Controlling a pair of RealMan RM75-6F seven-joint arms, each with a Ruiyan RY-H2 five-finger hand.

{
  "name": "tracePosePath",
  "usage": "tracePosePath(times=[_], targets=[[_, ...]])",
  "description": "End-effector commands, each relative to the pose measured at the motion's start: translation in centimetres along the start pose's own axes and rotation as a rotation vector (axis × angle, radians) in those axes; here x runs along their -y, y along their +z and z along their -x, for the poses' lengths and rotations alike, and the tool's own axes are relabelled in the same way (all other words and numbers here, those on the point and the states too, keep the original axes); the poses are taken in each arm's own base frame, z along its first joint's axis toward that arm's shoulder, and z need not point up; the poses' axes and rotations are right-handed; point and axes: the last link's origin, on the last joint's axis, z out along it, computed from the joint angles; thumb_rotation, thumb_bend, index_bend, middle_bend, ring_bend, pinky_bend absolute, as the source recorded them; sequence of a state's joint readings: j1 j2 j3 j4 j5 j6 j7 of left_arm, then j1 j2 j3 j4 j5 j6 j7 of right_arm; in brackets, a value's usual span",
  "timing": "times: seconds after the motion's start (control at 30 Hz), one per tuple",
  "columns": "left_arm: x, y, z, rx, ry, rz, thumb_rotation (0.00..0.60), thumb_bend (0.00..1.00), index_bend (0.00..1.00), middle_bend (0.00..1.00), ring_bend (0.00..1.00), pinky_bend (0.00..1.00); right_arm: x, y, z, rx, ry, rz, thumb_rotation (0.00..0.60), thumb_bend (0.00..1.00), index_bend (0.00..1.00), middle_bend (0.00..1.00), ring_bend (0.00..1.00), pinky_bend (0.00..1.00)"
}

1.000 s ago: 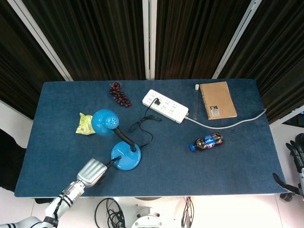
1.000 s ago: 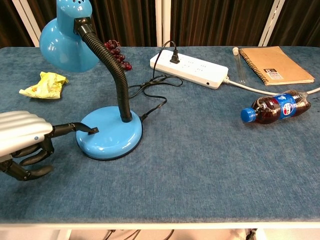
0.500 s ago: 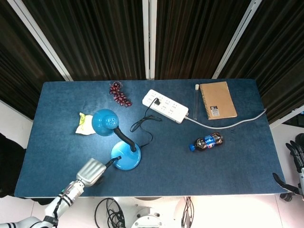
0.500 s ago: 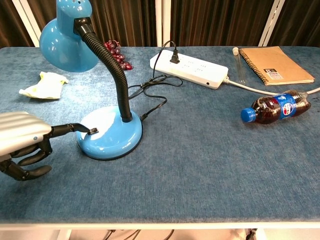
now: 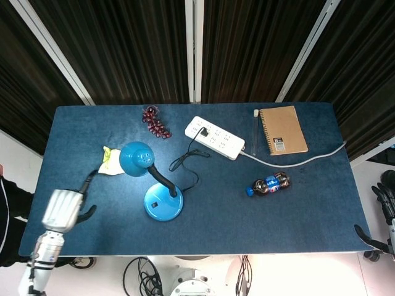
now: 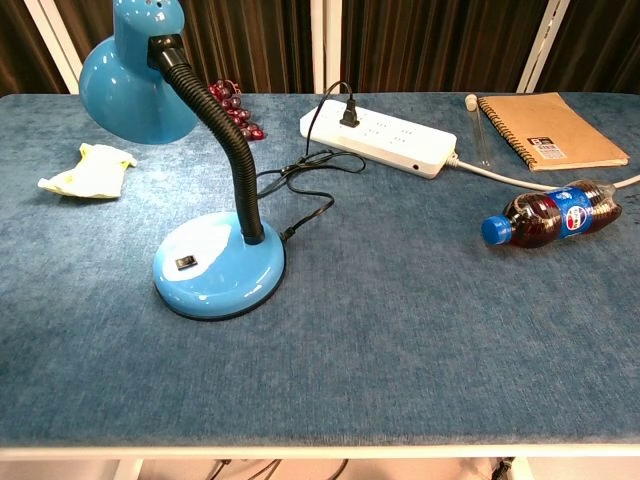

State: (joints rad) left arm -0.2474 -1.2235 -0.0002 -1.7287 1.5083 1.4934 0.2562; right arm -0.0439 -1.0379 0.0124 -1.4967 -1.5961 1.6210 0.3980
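So the left hand (image 5: pixel 62 209) sits over the near-left part of the table (image 5: pixel 308 209), holding nothing, one dark finger sticking out toward the crumpled yellow wrapper (image 5: pixel 109 159) and the other fingers loosely apart. It only shows in the head view. The right hand (image 5: pixel 387 200) is way off past the right edge of the table; only dark fingers show, so I can't tell how it's set.

Closest to the left hand is that one wrapper, lying right beside the shade of the single blue desk lamp (image 6: pixel 215 265). The lamp's round base stands on the cloth with a small black switch (image 6: pixel 184 263) on top, and its black gooseneck bends up to the shade. Its cord runs back to one white power strip (image 6: pixel 382 139), where the plug is seated.

Farther out: one bunch of dark grapes (image 5: pixel 155 123) near the back edge, one brown spiral notebook (image 6: pixel 552 130) at the back right with a thin clear tube (image 6: pixel 478 128) lying alongside it, and one small cola bottle (image 6: pixel 550 213) lying on its side.
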Motion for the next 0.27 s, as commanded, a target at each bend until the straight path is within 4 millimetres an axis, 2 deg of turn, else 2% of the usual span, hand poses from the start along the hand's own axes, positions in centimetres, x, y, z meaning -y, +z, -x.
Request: tracePosePath(times=[0.03,0.07,0.1,0.13,0.17,0.27], targets=[[5.1,-3.2,-2.3,-0.040,0.033,-0.138,0.600,0.01,0.07,0.31,0.26,0.45,0.3,-0.1,-0.1,-0.005,-0.007,-0.003,0.600,0.20,0.00,0.00,0.00,0.00],[5.7,-3.5,-2.4,-0.030,0.043,-0.156,0.600,0.01,0.07,0.21,0.15,0.34,0.4,-0.1,-0.1,-0.006,-0.011,-0.005,0.600,0.20,0.00,0.00,0.00,0.00],[6.4,-3.8,-2.8,-0.032,0.055,-0.172,0.600,0.00,0.07,0.08,0.05,0.17,0.5,-0.2,-0.1,-0.008,-0.017,-0.007,0.600,0.20,0.00,0.00,0.00,0.00],[6.8,-4.1,-3.0,-0.040,0.060,-0.180,0.600,0.00,0.07,0.02,0.00,0.05,0.6,-0.3,-0.1,-0.009,-0.021,-0.008,0.600,0.19,0.00,0.00,0.00,0.00],[7.2,-4.3,-3.2,-0.051,0.065,-0.190,0.600,0.00,0.07,0.00,0.00,0.01,0.6,-0.4,-0.1,-0.009,-0.025,-0.008,0.600,0.19,0.00,0.00,0.00,0.00],[8.2,-5.2,-3.4,-0.053,0.056,-0.224,0.600,0.00,0.07,0.00,0.00,0.00,0.7,-0.5,0.0,-0.007,-0.036,-0.003,0.600,0.19,0.00,0.00,0.00,0.00]])
